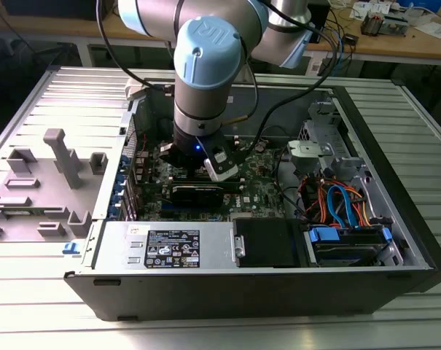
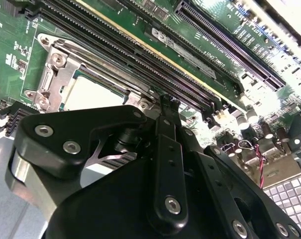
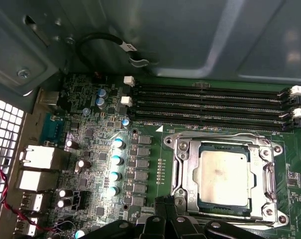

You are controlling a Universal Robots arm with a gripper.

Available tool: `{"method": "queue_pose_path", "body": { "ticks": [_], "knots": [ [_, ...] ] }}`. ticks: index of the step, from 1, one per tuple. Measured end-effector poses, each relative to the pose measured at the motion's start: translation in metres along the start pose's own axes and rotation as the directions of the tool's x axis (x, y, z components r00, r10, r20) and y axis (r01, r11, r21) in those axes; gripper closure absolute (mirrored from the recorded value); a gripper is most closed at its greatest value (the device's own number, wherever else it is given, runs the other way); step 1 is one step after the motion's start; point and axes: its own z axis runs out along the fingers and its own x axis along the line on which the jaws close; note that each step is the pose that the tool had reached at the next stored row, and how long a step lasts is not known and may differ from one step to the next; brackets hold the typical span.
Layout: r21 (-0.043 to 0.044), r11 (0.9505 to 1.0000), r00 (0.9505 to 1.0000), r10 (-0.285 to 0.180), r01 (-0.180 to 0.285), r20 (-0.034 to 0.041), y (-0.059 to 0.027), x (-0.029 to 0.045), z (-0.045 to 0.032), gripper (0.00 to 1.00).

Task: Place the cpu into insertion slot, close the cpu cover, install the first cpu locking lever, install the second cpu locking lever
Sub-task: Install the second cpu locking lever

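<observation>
My spot: robotics lab or electronics workshop, open PC case [image 1: 264,240] on ribbed metal table [image 1: 30,321], cluttered wooden workbench [image 1: 395,40] behind, grey fixture blocks [image 1: 56,164] beside it

The cpu [image 3: 223,172] sits in the slot [image 3: 200,208] with the cover [image 3: 262,191] down around it; the memory slots [image 3: 210,107] run just beside the cover; the gripper [image 3: 166,219] hangs close above the board [image 3: 150,149], at the cover's edge; the board lies inside the case [image 1: 278,288].
</observation>
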Motion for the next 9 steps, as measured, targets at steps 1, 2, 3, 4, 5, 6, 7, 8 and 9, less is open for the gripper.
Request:
{"method": "queue_pose_path", "body": {
  "ticks": [1, 2, 3, 4, 5, 6, 7, 8, 9],
  "knots": [
    [0.0000, 1.0000, 1.0000, 0.000, 0.000, 0.0000, 0.0000, 0.0000, 0.0003, 0.89],
    [-0.0001, 1.0000, 1.0000, 0.000, 0.000, 0.0000, 0.0000, 0.0000, 0.0008, 0.89],
    [-0.0002, 1.0000, 1.0000, 0.000, 0.000, 0.0001, 0.0000, 0.0000, 0.0012, 0.89],
    [-0.0003, 1.0000, 1.0000, 0.000, 0.000, 0.0001, -0.0001, -0.0001, 0.0016, 0.89],
    [-0.0001, 1.0000, 1.0000, 0.000, 0.000, 0.0000, -0.0002, -0.0001, 0.0019, 0.89],
    [0.0012, 1.0000, 1.0000, 0.000, 0.000, -0.0002, -0.0001, -0.0001, 0.0020, 0.89],
    [0.0064, 1.0000, 1.0000, 0.001, -0.001, -0.0004, -0.0001, 0.0000, 0.0021, 0.89],
    [0.0142, 0.9999, 1.0000, 0.001, -0.001, -0.0011, -0.0001, -0.0001, 0.0021, 0.89],
    [0.0195, 0.9998, 1.0000, 0.002, -0.002, -0.0013, 0.0000, -0.0002, 0.0021, 0.89]
  ]
}}
